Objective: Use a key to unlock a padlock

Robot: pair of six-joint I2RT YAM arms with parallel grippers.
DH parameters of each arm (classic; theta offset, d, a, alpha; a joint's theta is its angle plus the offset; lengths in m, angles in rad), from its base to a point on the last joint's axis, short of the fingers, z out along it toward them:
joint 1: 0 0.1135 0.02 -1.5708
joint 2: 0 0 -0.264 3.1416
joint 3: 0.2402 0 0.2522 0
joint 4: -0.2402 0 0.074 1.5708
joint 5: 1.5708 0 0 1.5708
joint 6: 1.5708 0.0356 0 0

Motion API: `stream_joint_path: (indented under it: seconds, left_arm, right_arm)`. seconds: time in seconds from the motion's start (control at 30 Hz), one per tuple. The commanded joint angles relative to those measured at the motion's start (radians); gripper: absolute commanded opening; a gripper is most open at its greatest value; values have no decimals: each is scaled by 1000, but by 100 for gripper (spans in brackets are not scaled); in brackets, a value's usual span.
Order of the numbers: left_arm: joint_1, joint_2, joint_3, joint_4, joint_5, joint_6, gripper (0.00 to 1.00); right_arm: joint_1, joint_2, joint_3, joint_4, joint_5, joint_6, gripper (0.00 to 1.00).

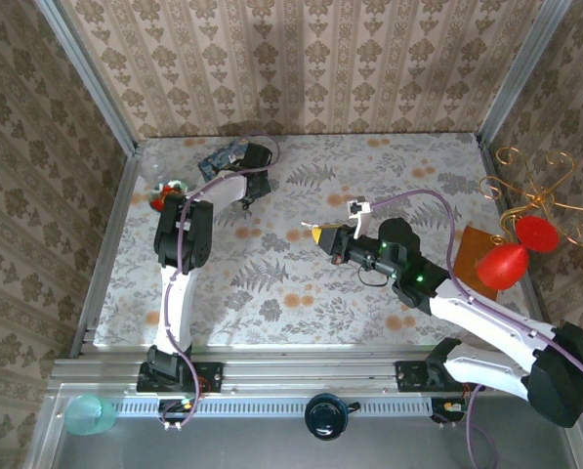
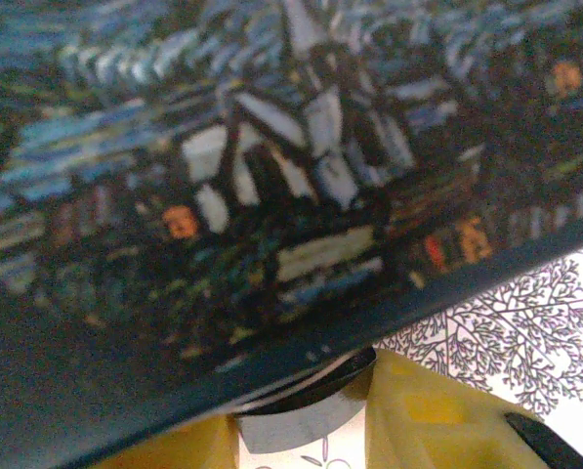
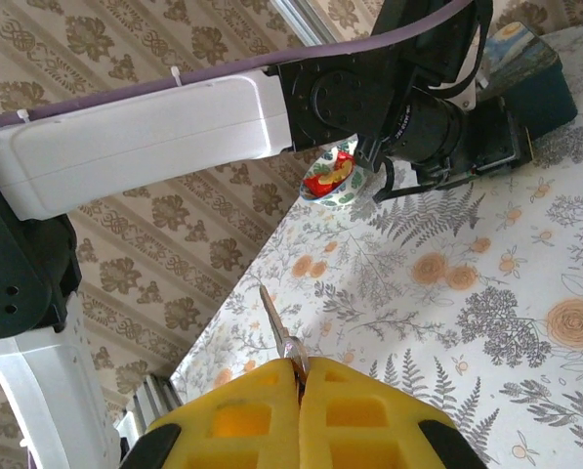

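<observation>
Here, key — thin, dull metal, in rt gripper.

Right gripper, bottom centre: yellow fingers pressed together, pinching the key, whose thin blade points up and left. Left arm crosses the upper frame toward the box, upper right. Bowl at centre on the floral table.

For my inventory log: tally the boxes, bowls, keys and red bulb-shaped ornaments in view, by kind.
box: 1
bowl: 1
key: 1
red ornaments: 2
Total: 5
</observation>
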Motion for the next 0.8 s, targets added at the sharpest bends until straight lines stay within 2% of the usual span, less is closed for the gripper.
stream_joint_path:
  seconds: [0.0,0.23,0.33,0.37,0.63,0.77]
  left_arm:
    - [2,-26,-44,5,-12,-2,23]
    - [-32,-113,-149,24,1,36,19]
    - [-39,-175,-238,40,15,33,19]
    - [-70,-200,-272,48,22,30,19]
    - [-147,-393,-519,67,18,8,18]
    - [-156,-492,-645,127,34,-5,20]
  right_arm:
    - [4,-16,2,-30,15,-11,0]
    - [3,6,-7,-35,47,28,0]
    - [3,9,-6,-61,67,35,0]
    - [2,9,-7,-64,70,36,0]
    - [3,27,-10,-50,71,51,0]
    - [2,38,-9,-36,68,61,0]
